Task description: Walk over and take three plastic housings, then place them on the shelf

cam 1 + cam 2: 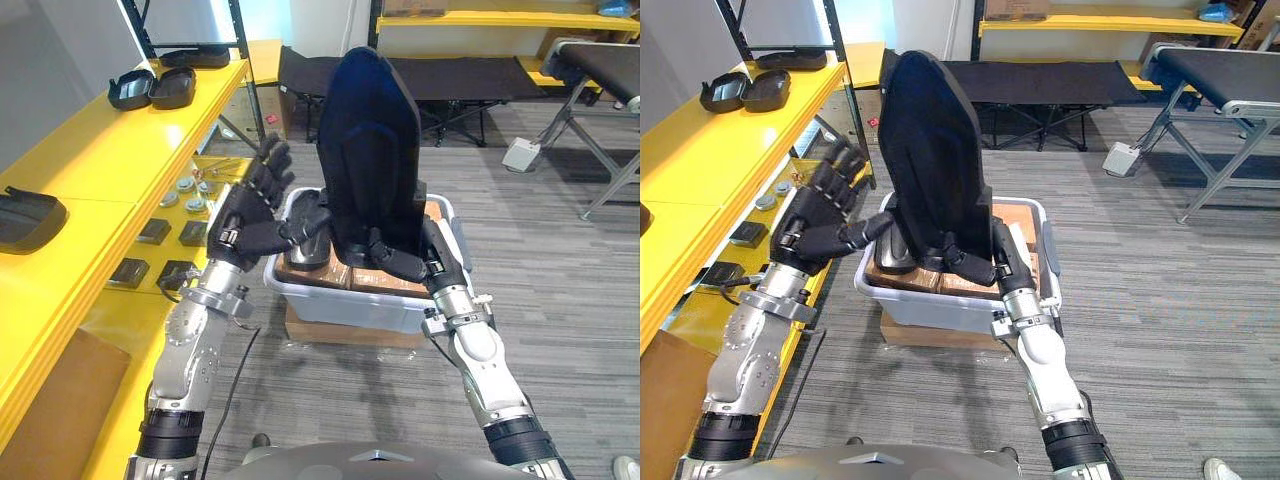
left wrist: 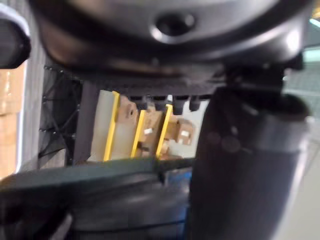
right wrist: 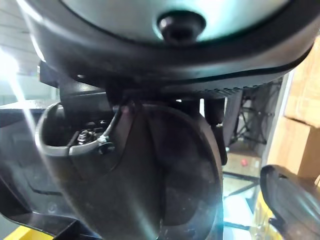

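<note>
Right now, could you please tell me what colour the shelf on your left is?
The shelf is yellow, clearest in the left eye view.

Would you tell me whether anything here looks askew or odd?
The tall black plastic housing stands on end over the grey plastic bin, gripped low by the right hand; the left hand is open beside it, so it looks top-heavy.

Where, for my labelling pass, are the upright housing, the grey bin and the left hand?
upright housing (image 1: 368, 150): left eye view, middle of its dark face.
grey bin (image 1: 340, 300): left eye view, its near wall.
left hand (image 1: 245, 225): left eye view, its dark bulk below the fingers.
</note>
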Tool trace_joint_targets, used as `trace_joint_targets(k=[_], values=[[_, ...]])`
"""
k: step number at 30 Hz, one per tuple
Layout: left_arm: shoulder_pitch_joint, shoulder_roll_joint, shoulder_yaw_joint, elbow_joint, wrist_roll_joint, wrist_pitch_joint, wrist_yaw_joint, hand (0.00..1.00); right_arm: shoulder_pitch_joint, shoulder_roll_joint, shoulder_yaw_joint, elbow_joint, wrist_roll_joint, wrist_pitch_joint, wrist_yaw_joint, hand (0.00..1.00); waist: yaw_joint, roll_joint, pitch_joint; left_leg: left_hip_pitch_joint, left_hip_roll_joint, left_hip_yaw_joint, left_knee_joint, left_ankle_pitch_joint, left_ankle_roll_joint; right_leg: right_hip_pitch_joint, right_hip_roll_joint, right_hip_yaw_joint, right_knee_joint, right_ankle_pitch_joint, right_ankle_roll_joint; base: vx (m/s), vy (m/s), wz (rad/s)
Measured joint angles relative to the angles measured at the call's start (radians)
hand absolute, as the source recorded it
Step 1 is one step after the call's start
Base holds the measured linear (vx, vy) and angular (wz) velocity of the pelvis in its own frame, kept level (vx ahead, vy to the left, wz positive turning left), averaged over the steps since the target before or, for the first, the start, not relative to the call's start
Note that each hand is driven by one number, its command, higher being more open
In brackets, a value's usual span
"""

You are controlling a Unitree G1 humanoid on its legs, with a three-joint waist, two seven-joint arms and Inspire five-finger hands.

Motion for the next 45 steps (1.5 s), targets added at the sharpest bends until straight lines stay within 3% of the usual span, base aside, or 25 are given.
trace_joint_targets(k=[13, 27, 28, 35, 45], values=[[0.0, 0.043, -0.085, 0.0, 0.042, 0.029, -0.022, 1.0, -0.081, -0.01, 0.046, 0.0, 0.078, -0.001, -0.012, 0.0, 0.0, 0.009, -0.001, 0.003, 0.0, 0.0, 0.001, 0.0, 0.0, 0.002, 0.0, 0.001, 0.001, 0.0, 0.0, 0.0, 0.0, 0.0], [-0.004, 0.024, -0.106, 0.0, -0.04, 0.028, 0.085, 1.0, -0.083, 0.004, 0.146, 0.0, 0.105, 0.002, 0.033, 0.0, 0.002, 0.009, -0.001, 0.01, 0.0, 0.0, 0.0, -0.001, 0.0, 0.008, 0.0, 0.001, 0.001, 0.0, 0.0, 0.0, 0.0, 0.0], [-0.005, 0.022, -0.104, 0.0, -0.058, 0.028, 0.086, 0.0, -0.083, 0.007, 0.147, 0.0, 0.107, 0.002, 0.033, 0.0, 0.002, 0.009, -0.001, 0.01, 0.0, 0.001, 0.0, -0.001, 0.0, 0.007, 0.0, 0.001, 0.001, 0.0, 0.0, 0.0, 0.0, 0.0], [-0.008, -0.011, -0.083, 0.0, -0.139, 0.026, 0.104, 0.0, -0.084, 0.015, 0.173, 0.001, 0.115, 0.002, 0.029, 0.0, 0.001, 0.009, -0.001, 0.011, 0.0, 0.001, 0.0, -0.001, -0.001, 0.004, 0.0, 0.001, -0.001, 0.0, 0.0, 0.0, 0.0, 0.0], [-0.032, -0.002, -0.042, 0.001, -0.134, 0.028, 0.054, 0.0, -0.08, 0.019, 0.211, 0.0, 0.118, -0.019, 0.029, 0.0, -0.001, 0.009, -0.001, 0.011, 0.0, 0.002, 0.0, -0.001, -0.001, 0.004, 0.0, 0.001, -0.002, 0.0, 0.0, 0.0, 0.0, 0.0]])
